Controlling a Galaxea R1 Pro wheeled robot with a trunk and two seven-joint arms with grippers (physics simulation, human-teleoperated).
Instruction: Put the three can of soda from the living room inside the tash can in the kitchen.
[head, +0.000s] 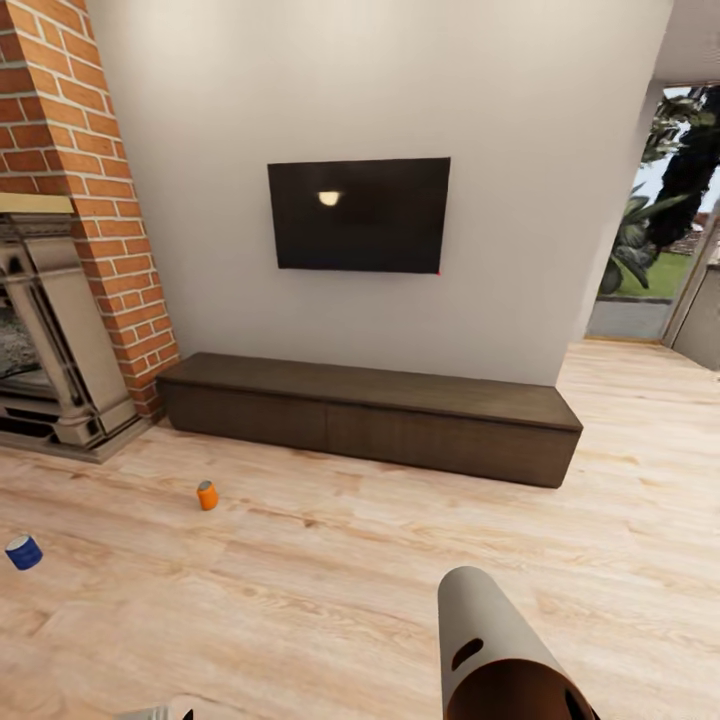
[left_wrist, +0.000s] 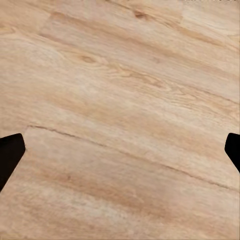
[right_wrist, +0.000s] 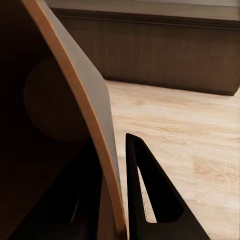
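Note:
The tash can is lifted and tilted at the bottom right of the head view, pale outside, coppery brown inside, with an oval cut-out near the rim. In the right wrist view my right gripper is shut on the bin's wall, one dark finger outside it. An orange can of soda stands on the plank floor left of centre. A blue can lies at the far left edge. The third can is out of view. My left gripper is open over bare floor.
This is the living room: a black TV on the white wall, a long dark low cabinet beneath it, and a brick chimney with an ornate fireplace at left. A glass door to the garden is at right.

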